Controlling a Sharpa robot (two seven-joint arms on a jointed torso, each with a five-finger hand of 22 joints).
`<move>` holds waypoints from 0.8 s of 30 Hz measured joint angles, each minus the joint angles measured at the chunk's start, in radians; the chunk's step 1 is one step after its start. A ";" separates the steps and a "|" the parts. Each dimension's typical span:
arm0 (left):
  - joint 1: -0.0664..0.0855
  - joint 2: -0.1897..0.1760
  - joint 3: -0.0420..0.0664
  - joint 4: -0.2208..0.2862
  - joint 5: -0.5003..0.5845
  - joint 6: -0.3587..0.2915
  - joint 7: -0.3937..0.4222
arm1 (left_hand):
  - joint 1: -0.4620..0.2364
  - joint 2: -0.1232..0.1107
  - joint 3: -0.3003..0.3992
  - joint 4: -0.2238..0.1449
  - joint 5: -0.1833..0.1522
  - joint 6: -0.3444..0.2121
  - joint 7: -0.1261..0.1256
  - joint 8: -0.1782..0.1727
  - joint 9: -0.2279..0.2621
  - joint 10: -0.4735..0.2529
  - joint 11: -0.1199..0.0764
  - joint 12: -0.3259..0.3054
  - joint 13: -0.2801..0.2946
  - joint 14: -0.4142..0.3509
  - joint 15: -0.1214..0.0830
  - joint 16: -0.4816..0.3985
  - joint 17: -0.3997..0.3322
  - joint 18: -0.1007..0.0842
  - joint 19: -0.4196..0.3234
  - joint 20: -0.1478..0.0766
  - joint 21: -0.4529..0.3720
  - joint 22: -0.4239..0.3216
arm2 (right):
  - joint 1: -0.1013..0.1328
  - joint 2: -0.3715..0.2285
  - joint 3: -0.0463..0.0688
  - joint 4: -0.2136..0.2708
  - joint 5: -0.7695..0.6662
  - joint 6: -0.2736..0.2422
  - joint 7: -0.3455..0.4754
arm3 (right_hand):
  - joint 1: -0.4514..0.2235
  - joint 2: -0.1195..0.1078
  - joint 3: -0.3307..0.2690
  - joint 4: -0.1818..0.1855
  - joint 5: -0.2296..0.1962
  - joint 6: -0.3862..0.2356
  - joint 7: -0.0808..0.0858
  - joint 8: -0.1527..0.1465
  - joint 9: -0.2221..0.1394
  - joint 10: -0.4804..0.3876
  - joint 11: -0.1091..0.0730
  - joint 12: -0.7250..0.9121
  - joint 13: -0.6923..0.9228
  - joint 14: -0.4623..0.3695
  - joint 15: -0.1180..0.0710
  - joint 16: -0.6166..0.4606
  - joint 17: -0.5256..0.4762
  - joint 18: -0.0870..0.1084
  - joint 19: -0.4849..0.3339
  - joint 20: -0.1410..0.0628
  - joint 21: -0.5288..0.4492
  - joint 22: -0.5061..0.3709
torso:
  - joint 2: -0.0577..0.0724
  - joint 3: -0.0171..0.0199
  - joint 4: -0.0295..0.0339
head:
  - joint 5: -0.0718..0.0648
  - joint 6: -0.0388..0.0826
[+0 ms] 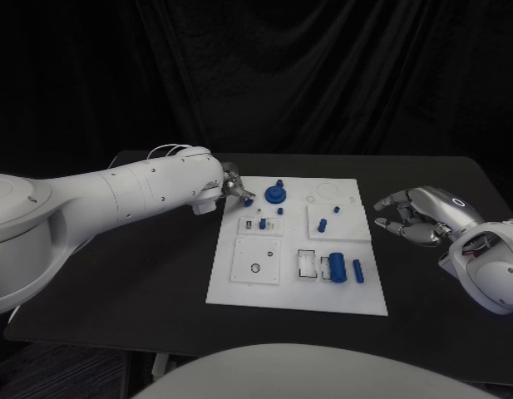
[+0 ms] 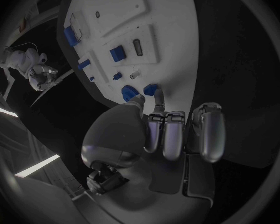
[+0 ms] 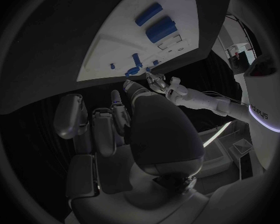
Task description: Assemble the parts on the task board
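While the left robot hand (image 1: 234,188) pinches a small blue part (image 1: 248,202) over the task board (image 1: 256,287), the right robot hand (image 1: 410,214) hovers beside its other edge, fingers curled, empty.

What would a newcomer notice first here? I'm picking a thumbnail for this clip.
The white task board in the middle of the black table, dotted with blue parts, the largest a cylinder near its right edge. Then the left hand reaching over the board's far left corner, while the right hand hovers off its right side.
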 measured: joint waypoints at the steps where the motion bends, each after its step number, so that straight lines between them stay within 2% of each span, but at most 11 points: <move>1: 0.000 0.000 0.000 0.000 0.000 0.001 0.000 | 0.008 -0.002 0.005 -0.005 0.006 0.000 0.000 0.000 -0.001 0.000 0.000 0.000 0.000 0.000 0.000 0.000 0.000 0.000 0.000 0.000 0.000 0.000 | 0.000 0.000 0.000 0.000 0.000 0.001 0.000 | 0.000 0.000 0.000 0.000 0.000 0.000 0.000 0.000 0.000 0.000 0.000 0.000 0.000 0.000 0.000 0.000 0.000 0.000 0.000 0.000 0.000 0.000 | 0.000 0.0000 -0.0004 | 0.000 0.000; 4: -0.001 0.000 0.000 -0.001 0.000 0.004 0.000 | 0.018 0.002 0.015 -0.015 0.009 0.005 -0.005 0.000 -0.002 0.000 0.000 0.000 0.000 0.000 0.000 0.000 0.000 0.000 0.000 0.000 0.000 0.000 | 0.000 0.000 0.000 0.000 0.000 0.003 0.000 | 0.006 0.000 0.000 0.000 0.000 0.000 0.000 0.000 0.000 0.000 0.000 0.000 0.000 0.000 0.000 0.000 0.000 0.000 0.000 0.000 0.000 0.000 | 0.001 0.0000 -0.0006 | 0.001 0.000; 8: -0.002 0.000 0.000 -0.002 0.000 0.009 -0.003 | 0.032 -0.005 0.026 -0.026 0.027 0.005 -0.005 -0.004 -0.005 0.000 0.000 0.000 0.000 0.000 0.000 0.000 0.000 0.000 0.000 0.000 -0.005 0.000 | 0.000 0.000 0.000 0.000 0.000 0.005 0.000 | 0.009 -0.001 0.000 0.000 0.004 0.000 0.000 0.000 -0.001 0.000 0.000 0.000 0.000 0.000 0.000 0.000 0.000 0.000 0.000 0.000 0.000 0.000 | 0.001 0.0003 -0.0004 | 0.002 0.000; 16: -0.002 -0.002 0.000 -0.001 0.000 0.018 -0.007 | 0.062 -0.011 0.062 -0.062 0.040 0.005 -0.005 -0.009 -0.009 0.000 0.000 0.000 0.000 0.000 0.000 0.000 0.000 0.000 0.000 0.000 -0.005 0.000 | 0.000 0.000 0.000 0.000 0.000 0.008 -0.001 | 0.009 -0.001 0.003 -0.003 0.004 0.000 0.000 0.000 -0.002 0.000 0.000 0.000 0.000 0.000 0.000 0.000 0.000 0.000 0.000 0.000 0.000 0.000 | 0.000 0.0006 0.0015 | 0.002 0.000; 20: -0.003 -0.010 0.000 0.007 0.000 0.015 -0.001 | 0.062 -0.011 0.065 -0.065 -0.006 0.005 -0.005 -0.012 -0.010 0.000 0.000 0.000 0.000 0.000 0.000 0.000 0.000 0.000 0.000 0.000 -0.005 0.000 | 0.000 -0.001 0.000 0.000 0.000 0.009 -0.001 | 0.009 -0.001 0.003 -0.003 0.008 0.000 0.000 0.000 -0.002 0.000 0.000 0.000 -0.001 0.000 0.000 0.000 0.000 0.000 0.000 0.000 0.000 0.000 | -0.001 0.0006 0.0023 | 0.002 0.000; 22: -0.003 -0.020 0.000 0.021 0.000 0.002 0.013 | 0.064 -0.013 0.073 -0.073 -0.012 0.005 -0.005 -0.014 -0.010 0.000 0.000 0.000 0.000 0.000 0.000 0.000 0.000 0.000 0.000 0.000 -0.005 0.000 | 0.000 -0.003 0.000 0.000 0.000 0.009 -0.001 | 0.009 -0.001 0.003 -0.003 0.008 0.000 0.000 0.000 -0.003 0.000 0.000 0.000 -0.003 0.000 0.000 0.000 0.000 0.000 0.000 0.000 0.000 0.000 | -0.001 0.0006 0.0023 | 0.003 0.000; 24: -0.003 -0.037 0.000 0.043 0.000 -0.025 0.043 | 0.087 -0.026 0.091 -0.091 -0.011 -0.003 0.003 -0.019 -0.010 0.000 0.000 0.000 0.000 0.000 0.000 0.000 0.000 0.000 0.000 0.000 -0.005 0.000 | 0.000 -0.005 0.000 0.002 0.000 0.009 -0.001 | 0.009 -0.001 0.003 -0.003 0.008 0.000 0.000 0.000 -0.003 0.000 0.000 0.000 -0.003 0.000 0.000 0.000 0.000 0.000 0.000 0.000 0.000 0.000 | -0.001 0.0006 0.0023 | 0.003 0.000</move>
